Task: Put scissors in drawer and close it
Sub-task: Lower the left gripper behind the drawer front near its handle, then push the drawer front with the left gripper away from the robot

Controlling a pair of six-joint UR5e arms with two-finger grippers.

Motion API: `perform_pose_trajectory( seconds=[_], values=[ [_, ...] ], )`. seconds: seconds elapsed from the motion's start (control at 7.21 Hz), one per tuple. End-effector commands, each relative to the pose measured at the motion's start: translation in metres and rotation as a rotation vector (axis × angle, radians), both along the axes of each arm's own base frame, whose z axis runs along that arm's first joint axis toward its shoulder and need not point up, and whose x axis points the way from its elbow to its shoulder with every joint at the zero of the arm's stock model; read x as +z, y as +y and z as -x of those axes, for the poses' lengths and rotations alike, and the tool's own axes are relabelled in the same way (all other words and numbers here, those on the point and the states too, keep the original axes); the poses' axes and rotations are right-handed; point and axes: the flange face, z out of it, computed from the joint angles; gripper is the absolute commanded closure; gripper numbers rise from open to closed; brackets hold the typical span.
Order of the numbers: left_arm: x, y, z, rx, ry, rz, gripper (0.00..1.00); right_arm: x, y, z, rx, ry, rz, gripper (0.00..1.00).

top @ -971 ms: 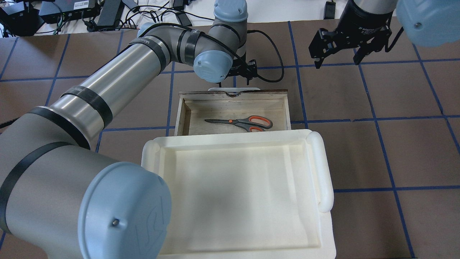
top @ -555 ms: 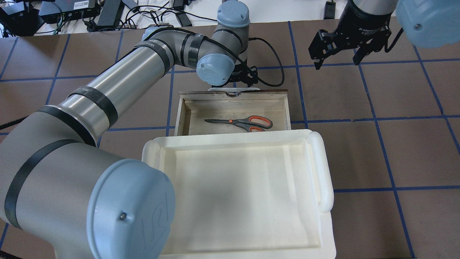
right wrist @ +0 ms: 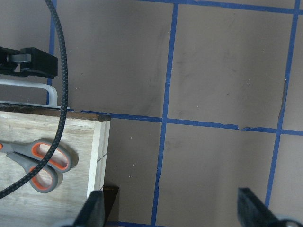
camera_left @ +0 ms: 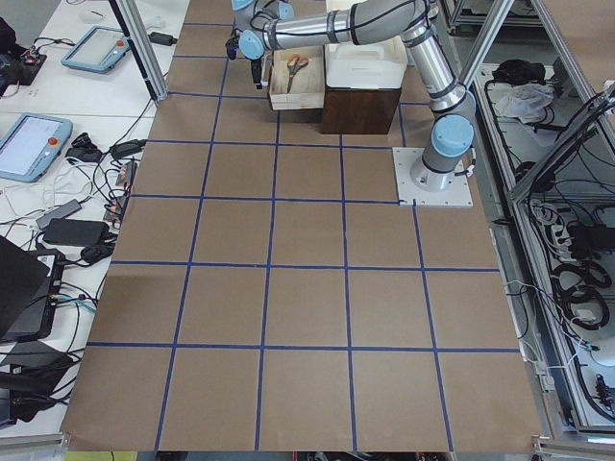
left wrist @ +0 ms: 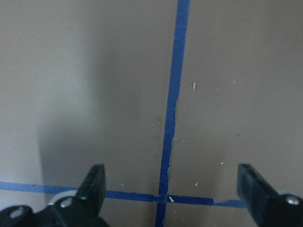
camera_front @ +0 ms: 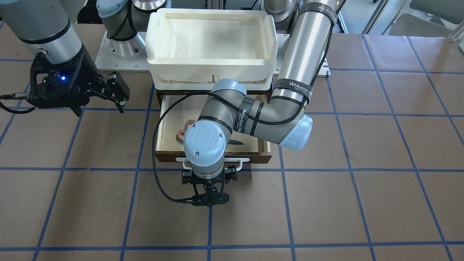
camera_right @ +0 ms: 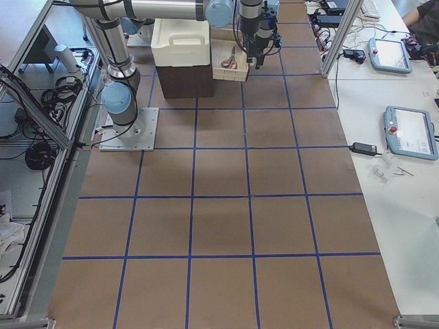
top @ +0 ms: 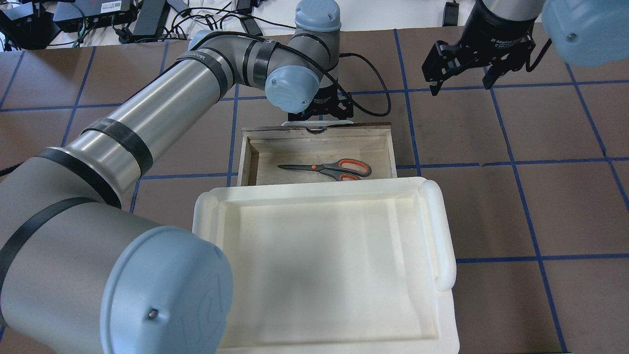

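Note:
The scissors (top: 327,168) lie flat inside the open drawer (top: 244,157), handles toward the robot's right. They also show in the right wrist view (right wrist: 42,163) and, partly under the arm, in the front view (camera_front: 183,131). The drawer's white bar handle (top: 318,121) sits on its dark front. My left gripper (top: 324,105) points down just beyond that handle, over the table. It is open and empty in its wrist view (left wrist: 170,184). My right gripper (top: 462,84) is open and empty, raised well to the drawer's right (right wrist: 173,208).
A white foam tray (top: 444,231) sits on the cabinet above the drawer, on the robot's side. The left arm's black cable (camera_front: 157,159) loops over the table beside the drawer. Brown table paper with blue tape lines lies all around.
My left gripper has moved closer to the drawer's handle. The drawer and scissors have shifted very slightly. The right arm has not moved.

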Motion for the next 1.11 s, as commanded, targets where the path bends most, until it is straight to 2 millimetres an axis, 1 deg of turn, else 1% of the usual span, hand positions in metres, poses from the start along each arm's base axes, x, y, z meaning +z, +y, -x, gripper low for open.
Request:
perform_pose_trajectory(
  seconds=[0.0,0.14,0.28,0.69,0.97],
  values=[
    [0.013,0.008,-0.001,0.004,-0.002,-0.023,0.0,0.0,0.0,0.0,-0.002,-0.001,-0.001,0.0],
    [0.016,0.012,-0.002,0.004,-0.007,-0.042,0.0,0.0,0.0,0.0,0.0,0.0,-0.001,0.0],
    [0.02,0.022,-0.005,0.006,-0.031,-0.098,0.0,-0.001,0.0,0.0,-0.002,-0.001,-0.002,0.0],
    [0.038,0.038,-0.008,0.001,-0.048,-0.147,0.0,-0.001,0.0,0.0,-0.002,0.0,-0.004,0.0],
    [0.04,0.053,-0.011,0.002,-0.043,-0.17,0.0,-0.008,0.007,0.0,0.0,-0.001,-0.011,0.0]
  ],
)
